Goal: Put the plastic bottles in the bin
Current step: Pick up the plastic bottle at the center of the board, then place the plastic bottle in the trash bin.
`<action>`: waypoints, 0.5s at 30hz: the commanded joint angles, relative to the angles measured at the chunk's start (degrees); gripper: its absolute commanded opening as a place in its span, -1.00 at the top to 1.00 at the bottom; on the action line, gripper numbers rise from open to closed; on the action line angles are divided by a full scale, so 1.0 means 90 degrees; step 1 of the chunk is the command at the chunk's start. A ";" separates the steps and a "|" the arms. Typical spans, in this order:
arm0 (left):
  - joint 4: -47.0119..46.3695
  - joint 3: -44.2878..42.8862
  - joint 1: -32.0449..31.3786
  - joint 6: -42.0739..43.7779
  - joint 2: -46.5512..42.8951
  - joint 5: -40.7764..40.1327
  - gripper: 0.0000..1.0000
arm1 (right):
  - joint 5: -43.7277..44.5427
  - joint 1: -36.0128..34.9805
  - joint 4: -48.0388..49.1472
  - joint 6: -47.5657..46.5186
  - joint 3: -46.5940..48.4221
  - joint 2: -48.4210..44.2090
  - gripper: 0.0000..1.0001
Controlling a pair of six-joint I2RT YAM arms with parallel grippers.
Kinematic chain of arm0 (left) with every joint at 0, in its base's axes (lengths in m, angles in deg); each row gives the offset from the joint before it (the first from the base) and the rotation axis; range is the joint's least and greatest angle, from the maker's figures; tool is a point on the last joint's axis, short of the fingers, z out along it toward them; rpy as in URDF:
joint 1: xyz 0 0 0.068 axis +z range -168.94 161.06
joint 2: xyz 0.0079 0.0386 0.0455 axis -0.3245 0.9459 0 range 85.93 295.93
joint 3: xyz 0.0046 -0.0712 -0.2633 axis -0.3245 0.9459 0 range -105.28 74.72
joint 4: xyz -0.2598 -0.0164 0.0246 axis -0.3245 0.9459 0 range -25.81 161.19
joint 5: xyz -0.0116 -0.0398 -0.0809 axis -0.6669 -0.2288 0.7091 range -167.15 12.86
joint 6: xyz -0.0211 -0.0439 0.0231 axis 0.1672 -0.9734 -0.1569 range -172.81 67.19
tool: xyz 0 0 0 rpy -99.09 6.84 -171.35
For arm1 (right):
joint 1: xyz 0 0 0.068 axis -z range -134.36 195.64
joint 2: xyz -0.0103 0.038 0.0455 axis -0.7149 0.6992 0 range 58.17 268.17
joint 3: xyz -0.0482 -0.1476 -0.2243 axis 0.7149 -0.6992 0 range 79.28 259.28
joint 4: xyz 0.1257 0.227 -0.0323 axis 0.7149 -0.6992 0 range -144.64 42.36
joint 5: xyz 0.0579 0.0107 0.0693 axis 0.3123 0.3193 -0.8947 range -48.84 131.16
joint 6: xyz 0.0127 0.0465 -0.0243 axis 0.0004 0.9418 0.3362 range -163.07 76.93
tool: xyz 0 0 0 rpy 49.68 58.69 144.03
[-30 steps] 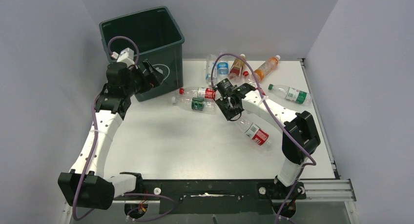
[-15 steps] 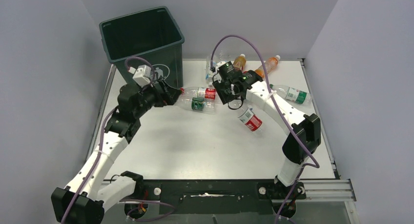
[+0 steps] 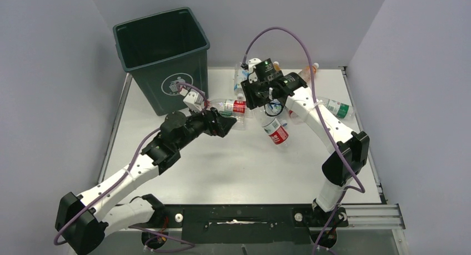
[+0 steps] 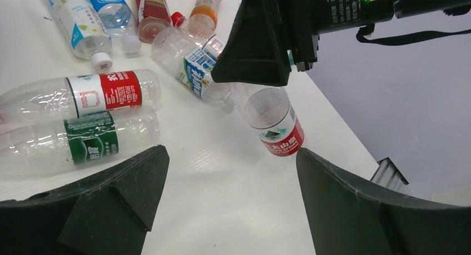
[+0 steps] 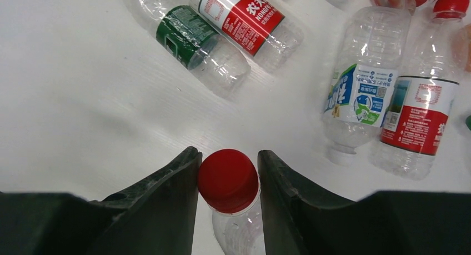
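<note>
bin (image 3: 161, 83): dark green plastic, square, tapered and smooth-walled, with a white litter-person symbol on the front. It stands on the white worktop (image 3: 233, 171).

plastic bottles (image 3: 336, 108): clear, thin-walled and ribbed, lying loose to the right of the bin, outside it.

red-label bottle (image 4: 105, 91): red-and-white wrap lettered "NONGFU". It lies close to the right of the bin, touching the green-label bottle (image 4: 91, 138).

blue-and-white-label bottle (image 5: 361, 94): farther right of the bin; its print is too small to read.

held bottle (image 4: 275, 121): red screw cap, and a red-and-white label with a green mountain mark.

right hand (image 5: 229, 160): clamped on the held bottle's cap, with the body slanting down below it, right of the bin.

left hand (image 4: 230, 155): fingers spread wide with nothing in them, between the bin and the held bottle.
</note>
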 commanded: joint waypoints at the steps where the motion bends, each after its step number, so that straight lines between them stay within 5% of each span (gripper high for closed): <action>1: -0.1028 0.0063 -0.0285 0.0177 0.0174 -0.0500 -0.72 | -0.0683 0.0142 0.0696 0.0370 0.0036 -0.0514 0.43; 15: -0.1327 -0.0059 -0.0941 0.0398 0.0889 -0.1009 -0.72 | -0.2162 0.0326 0.2205 0.1288 -0.0928 -0.1289 0.40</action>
